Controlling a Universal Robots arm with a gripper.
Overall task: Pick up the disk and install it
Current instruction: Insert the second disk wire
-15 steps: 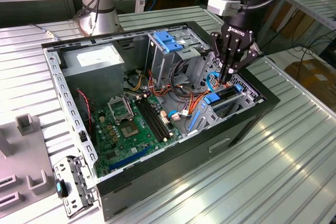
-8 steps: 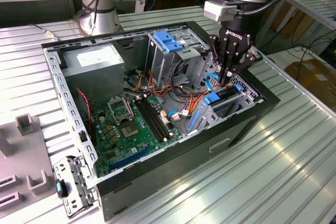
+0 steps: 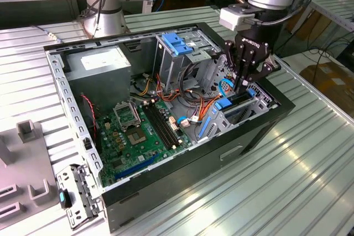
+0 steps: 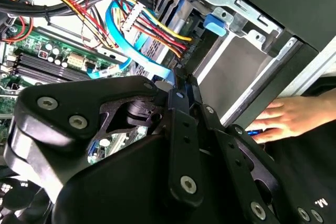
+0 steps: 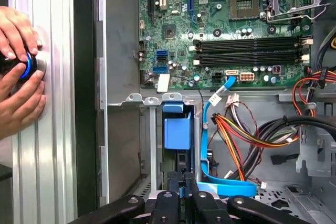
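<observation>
while the gripper (image 3: 241, 84) reaches into the computer case (image 3: 138, 186) on the table (image 3: 287, 192), its jaws look clenched on the disk (image 5: 177, 132). at the case's 3 o'clock side in the exterior view, the disk sits in its bay. a person's hand (image 5: 18, 77) rests beside the case.

Disk (image 5: 177, 129) mostly hidden in bay

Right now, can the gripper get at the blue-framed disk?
Probably yes: the gripper hangs right over the disk in the open case, and the cables lie beside its bay, not across it.
</observation>
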